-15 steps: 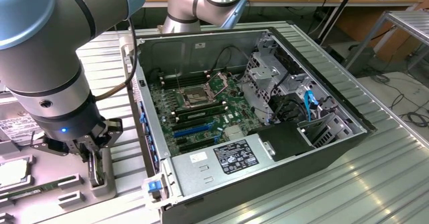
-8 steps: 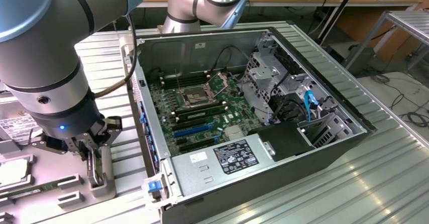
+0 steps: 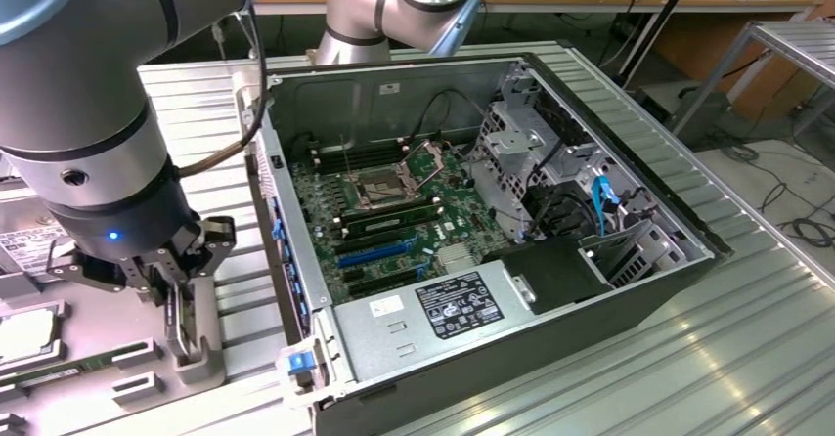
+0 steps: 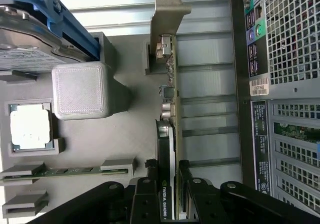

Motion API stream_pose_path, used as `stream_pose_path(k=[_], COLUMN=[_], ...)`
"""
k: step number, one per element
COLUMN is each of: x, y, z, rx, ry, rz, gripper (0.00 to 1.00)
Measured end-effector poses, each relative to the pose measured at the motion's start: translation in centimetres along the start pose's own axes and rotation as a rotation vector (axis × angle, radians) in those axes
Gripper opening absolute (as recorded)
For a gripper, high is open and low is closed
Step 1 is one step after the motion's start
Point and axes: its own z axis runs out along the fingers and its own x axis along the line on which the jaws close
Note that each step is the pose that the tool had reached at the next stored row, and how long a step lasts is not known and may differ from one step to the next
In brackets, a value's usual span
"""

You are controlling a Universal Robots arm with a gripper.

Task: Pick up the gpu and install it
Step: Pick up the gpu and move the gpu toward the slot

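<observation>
- The processor [image 4: 30, 126] and memory stick [image 4: 65, 171] lie on the grey tray [image 4: 130, 149], to one side of the fingers [image 4: 150, 179].
- The fingers are clamped on the gpu [image 4: 167, 134], one on each face: the pick-up step, I judge, not yet lifted clear.
- Freeing it likely calls for a straight pull, no twisting.
- The gpu is thin and dark: black shroud [image 4: 165, 194] between the fingers, silver bracket [image 4: 167, 14] beyond them.
- The open computer case [image 4: 285, 59] stands on the fingers' other side.

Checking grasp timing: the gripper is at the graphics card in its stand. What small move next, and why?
Probably a short straight lift. The gripper looks closed on both faces of the graphics card, which stands on edge in the grey stand beside the open computer case.
</observation>
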Motion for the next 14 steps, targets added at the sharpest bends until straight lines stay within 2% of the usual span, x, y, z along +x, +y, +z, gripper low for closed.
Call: stream_pose_path(k=[4, 14], x=[0.0, -0.1], y=[0.04, 0.10], z=[-1.02, -2.51], rx=[0.0000, -0.0002], ry=[0.0000, -0.0001], rz=[0.000, 0.000], gripper=[0.27, 0.27])
